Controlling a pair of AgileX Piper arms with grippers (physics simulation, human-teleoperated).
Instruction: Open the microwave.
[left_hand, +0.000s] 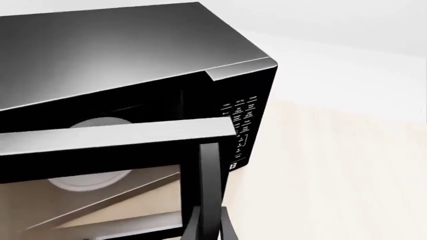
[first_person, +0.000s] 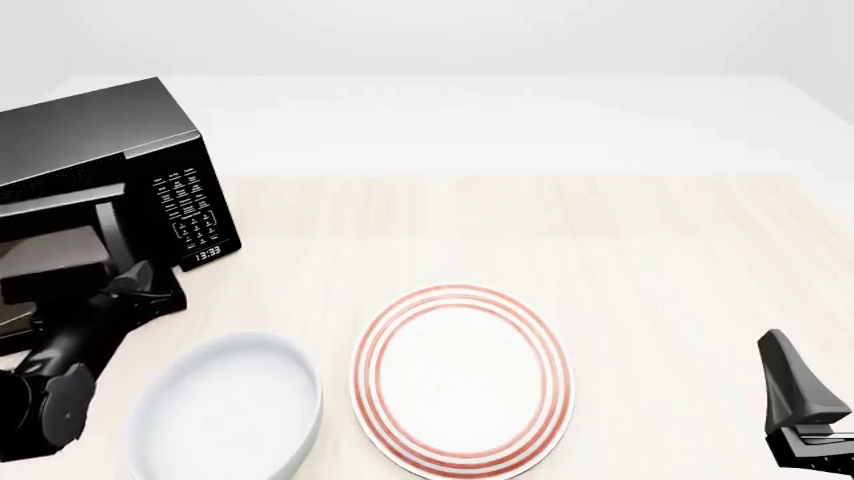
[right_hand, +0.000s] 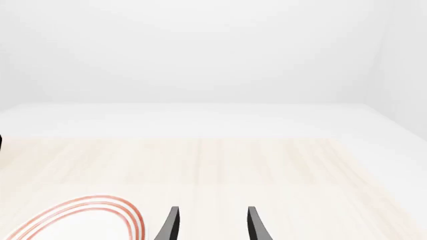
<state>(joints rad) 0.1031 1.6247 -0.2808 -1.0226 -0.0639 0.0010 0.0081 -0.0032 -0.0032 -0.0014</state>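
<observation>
At the table's near-left edge, the left gripper (first_person: 140, 285) appears clamped on the upright black handle (left_hand: 208, 190) of the big black glass-doored microwave (first_person: 100, 150) at the far-left corner, door partly swung out. The right gripper (right_hand: 210, 225) idles, fingers spread, empty, much farther off.

- my left arm (first_person: 60, 375): comes in low from the near left corner of the front view, black, forearm angled forward and up toward my left gripper.
- my left gripper (first_person: 144, 285): raised at the end of that arm; in the left wrist view only one dark finger (left_hand: 223, 227) shows clearly, so the gap cannot be judged.
- my right gripper (right_hand: 210, 225): two dark fingers set apart, nothing between them, pointing forward.
- my right gripper, front view: low at the near right edge, finger upright.
</observation>
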